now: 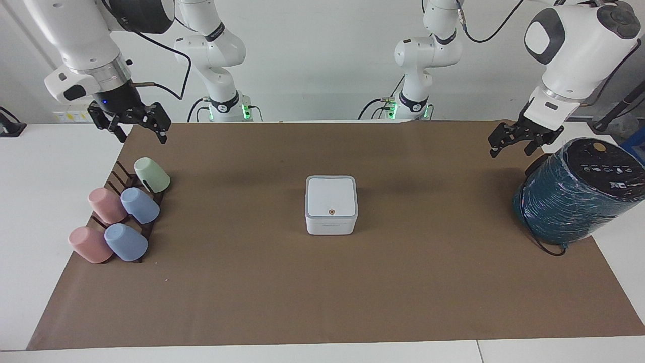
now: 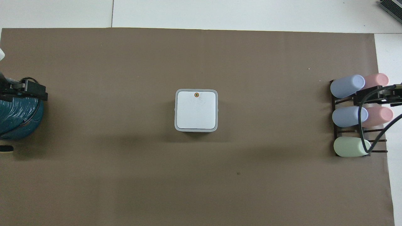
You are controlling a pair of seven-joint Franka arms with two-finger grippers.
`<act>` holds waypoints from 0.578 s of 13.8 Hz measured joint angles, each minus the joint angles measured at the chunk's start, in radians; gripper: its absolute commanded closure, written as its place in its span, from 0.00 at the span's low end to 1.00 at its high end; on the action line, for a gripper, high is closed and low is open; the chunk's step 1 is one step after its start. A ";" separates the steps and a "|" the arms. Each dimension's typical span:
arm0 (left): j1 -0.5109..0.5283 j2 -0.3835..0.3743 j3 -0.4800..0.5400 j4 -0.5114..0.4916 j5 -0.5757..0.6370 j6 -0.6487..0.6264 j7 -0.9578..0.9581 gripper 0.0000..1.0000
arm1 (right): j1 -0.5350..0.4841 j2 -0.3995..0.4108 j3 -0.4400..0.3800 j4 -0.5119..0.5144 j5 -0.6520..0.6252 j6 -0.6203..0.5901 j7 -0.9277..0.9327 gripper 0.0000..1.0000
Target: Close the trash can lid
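The lid [image 1: 331, 196] lies flat on the trash can [image 1: 331, 225]; both grippers hang apart-fingered, empty.

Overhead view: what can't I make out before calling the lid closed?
- Left gripper: mostly cut off by the overhead edge, over the teal cylinder.
- Right gripper: cut off likewise, over the cup rack.
- Trash can front text: too small in the facing view.
- Trash can's inside: hidden by the lid.
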 measured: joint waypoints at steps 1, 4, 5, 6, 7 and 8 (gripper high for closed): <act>0.000 0.000 -0.003 0.013 0.001 0.000 0.000 0.00 | 0.000 0.000 0.000 0.000 0.000 0.000 0.000 0.00; -0.001 -0.001 -0.006 0.047 0.001 -0.011 0.000 0.00 | 0.000 0.000 0.000 0.000 0.000 0.000 0.000 0.00; -0.001 -0.001 -0.007 0.050 0.001 -0.017 0.000 0.00 | 0.000 0.000 0.000 0.000 0.000 0.000 0.000 0.00; -0.001 -0.001 -0.007 0.050 0.001 -0.021 0.000 0.00 | 0.000 0.000 0.000 0.000 0.000 0.000 0.000 0.00; -0.001 -0.001 -0.008 0.050 0.001 -0.023 0.000 0.00 | 0.000 0.000 0.000 0.000 0.000 0.000 0.000 0.00; -0.001 -0.001 -0.008 0.050 0.001 -0.024 0.000 0.00 | 0.000 0.000 0.000 0.000 0.000 0.000 0.000 0.00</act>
